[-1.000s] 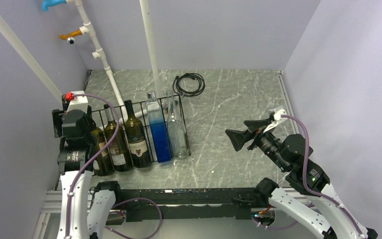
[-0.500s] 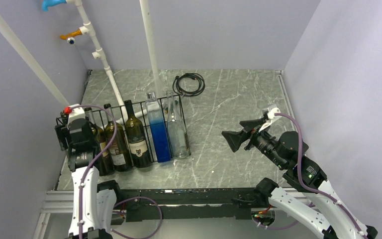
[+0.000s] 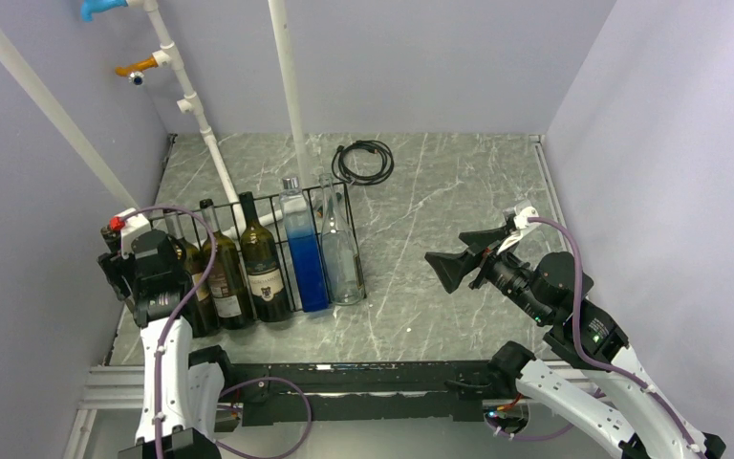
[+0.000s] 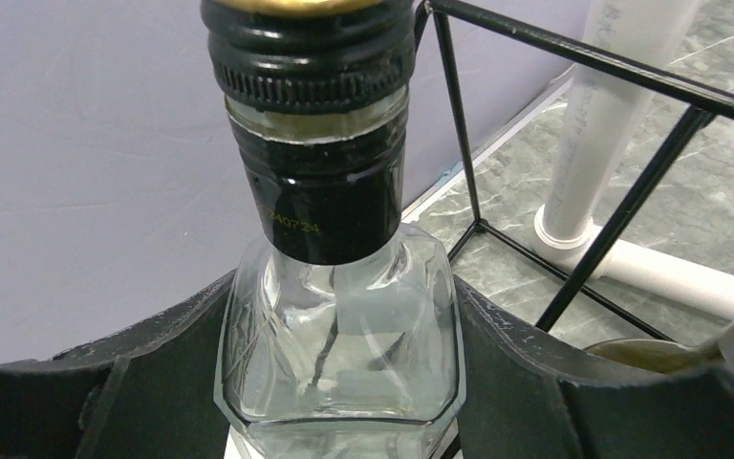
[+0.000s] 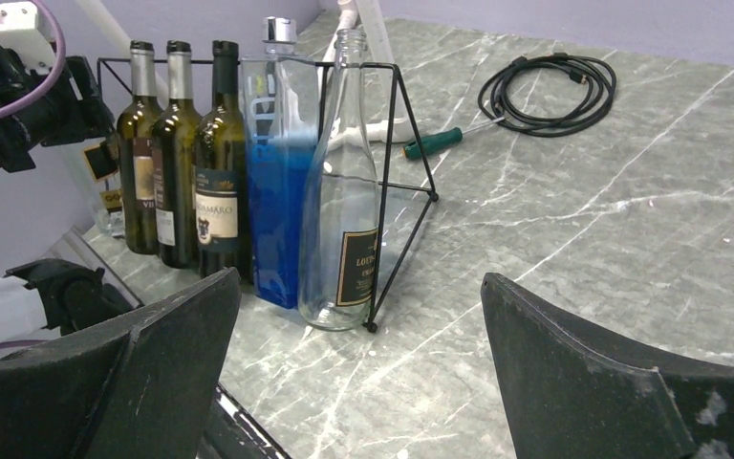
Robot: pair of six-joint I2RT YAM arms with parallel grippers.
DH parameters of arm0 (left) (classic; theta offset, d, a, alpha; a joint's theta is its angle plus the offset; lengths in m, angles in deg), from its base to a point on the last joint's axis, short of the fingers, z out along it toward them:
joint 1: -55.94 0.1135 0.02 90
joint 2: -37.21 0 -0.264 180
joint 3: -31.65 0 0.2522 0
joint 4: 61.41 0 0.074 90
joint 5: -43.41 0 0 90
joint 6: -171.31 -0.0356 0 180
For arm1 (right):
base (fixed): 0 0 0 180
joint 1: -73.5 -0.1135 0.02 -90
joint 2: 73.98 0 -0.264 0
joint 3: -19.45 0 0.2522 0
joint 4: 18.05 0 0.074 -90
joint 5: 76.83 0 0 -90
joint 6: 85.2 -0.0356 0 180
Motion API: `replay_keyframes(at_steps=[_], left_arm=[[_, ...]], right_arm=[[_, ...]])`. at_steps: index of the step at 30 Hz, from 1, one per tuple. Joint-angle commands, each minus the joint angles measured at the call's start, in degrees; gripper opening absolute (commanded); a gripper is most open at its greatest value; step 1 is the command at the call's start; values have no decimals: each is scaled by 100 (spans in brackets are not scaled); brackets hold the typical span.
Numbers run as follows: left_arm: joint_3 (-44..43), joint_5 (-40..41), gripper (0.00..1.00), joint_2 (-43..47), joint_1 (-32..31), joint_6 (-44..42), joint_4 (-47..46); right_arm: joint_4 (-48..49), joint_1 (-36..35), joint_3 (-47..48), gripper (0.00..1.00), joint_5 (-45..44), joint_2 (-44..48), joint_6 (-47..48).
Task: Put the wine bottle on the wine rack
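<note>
Left wrist view shows your left gripper (image 4: pixel 344 320) clamped on the clear bottle (image 4: pixel 317 182) at the rack's (image 4: pixel 593 59) left end; your right gripper (image 3: pixel 459 254) gapes wide, well right of the rack.

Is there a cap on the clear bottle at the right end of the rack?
No, the clear bottle ends in an open mouth, while the blue bottle beside it has a silver cap.

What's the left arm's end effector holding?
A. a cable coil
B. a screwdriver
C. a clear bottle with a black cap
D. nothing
C: the left wrist view shows the left end effector pressing both sides of the clear bottle at its shoulders.
</note>
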Motion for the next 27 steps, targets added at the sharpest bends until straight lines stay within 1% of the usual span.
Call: replay_keyframes(at_steps=[1,4,8,11,12,19,21,27], left_arm=[[-130,206,3,-119,-4,66,-422],[-167,205,16,-210,-18,168,-366],[-207,276,40,-312,-38,346,-317],[-285,226,54,-389,-46,434,-205],[-312,207,60,-427,-51,451,-168],[-373,252,87,-421,-131,561,-77],[-394,238,99,-396,-173,552,-64],[-525,321,99,-301,-353,567,95]], right_arm=[[282,-15,12,100,70,12,-88],[278,-14,3,100,49,40,-113],[314,-10,-27,100,16,53,-141],[342,-15,-49,100,52,17,-161],[339,-15,-42,100,56,-8,-160],[278,-15,53,100,0,-60,-143],[237,-15,83,100,-29,-62,-134],[127,-15,209,100,-140,-80,-116]])
